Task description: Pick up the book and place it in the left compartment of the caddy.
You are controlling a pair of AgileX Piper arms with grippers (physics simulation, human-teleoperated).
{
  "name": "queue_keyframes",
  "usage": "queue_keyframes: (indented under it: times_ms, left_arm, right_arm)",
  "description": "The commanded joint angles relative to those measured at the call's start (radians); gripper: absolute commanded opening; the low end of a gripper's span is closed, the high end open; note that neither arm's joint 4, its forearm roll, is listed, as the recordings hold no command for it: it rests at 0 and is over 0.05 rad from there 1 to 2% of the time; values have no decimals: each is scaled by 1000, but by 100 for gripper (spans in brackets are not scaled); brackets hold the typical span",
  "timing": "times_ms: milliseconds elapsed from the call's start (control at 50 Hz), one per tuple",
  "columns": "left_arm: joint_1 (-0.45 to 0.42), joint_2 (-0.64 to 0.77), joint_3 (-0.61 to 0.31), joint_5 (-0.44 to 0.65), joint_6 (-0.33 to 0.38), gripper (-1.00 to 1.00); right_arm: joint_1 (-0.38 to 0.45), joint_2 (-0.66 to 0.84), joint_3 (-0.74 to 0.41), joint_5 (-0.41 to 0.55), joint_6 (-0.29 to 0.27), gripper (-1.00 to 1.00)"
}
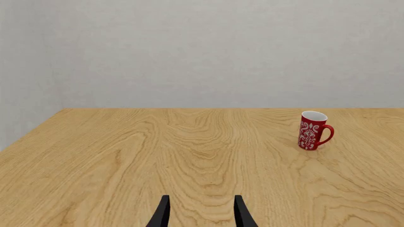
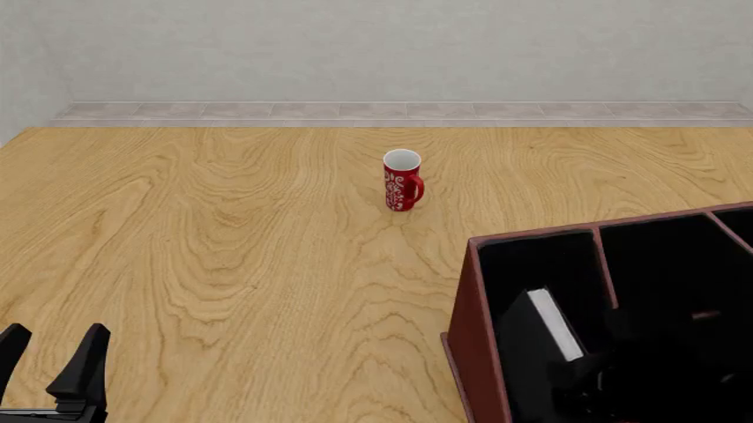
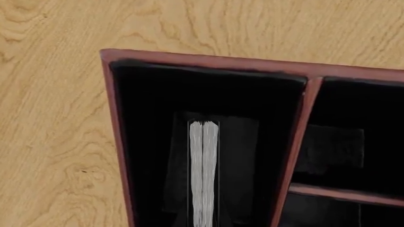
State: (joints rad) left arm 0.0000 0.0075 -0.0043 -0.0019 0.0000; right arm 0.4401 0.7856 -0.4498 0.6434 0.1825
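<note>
Looking down the right wrist view, we see the book [image 3: 203, 175] standing on edge inside the left compartment [image 3: 145, 118] directly below the right gripper, whose grip we cannot tell, while the left gripper [image 2: 49, 361] idles released, well apart.

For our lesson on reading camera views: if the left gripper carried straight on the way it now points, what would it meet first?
The left gripper points across bare table; the way looks free up to the far wall. The red mug stands off to one side, probably clear of that line, though depth is hard to judge.

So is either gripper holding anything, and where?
Left gripper is open and empty. Book stands in the caddy's left compartment; whether the right gripper grips it cannot be told.
</note>
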Motion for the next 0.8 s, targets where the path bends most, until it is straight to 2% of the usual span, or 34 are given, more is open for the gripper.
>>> queue_keyframes:
  times_ms: [20, 600, 620, 800]
  left_arm:
    - [0, 0, 0, 0, 0, 100]
    - [0, 0, 0, 0, 0, 100]
    - [0, 0, 0, 0, 0, 100]
    - [0, 0, 0, 0, 0, 100]
  right_arm:
    - [-2, 14, 7, -28, 15, -100]
    - [9, 36, 23, -55, 20, -100]
    - [8, 36, 23, -54, 18, 100]
    - [12, 39, 22, -57, 18, 100]
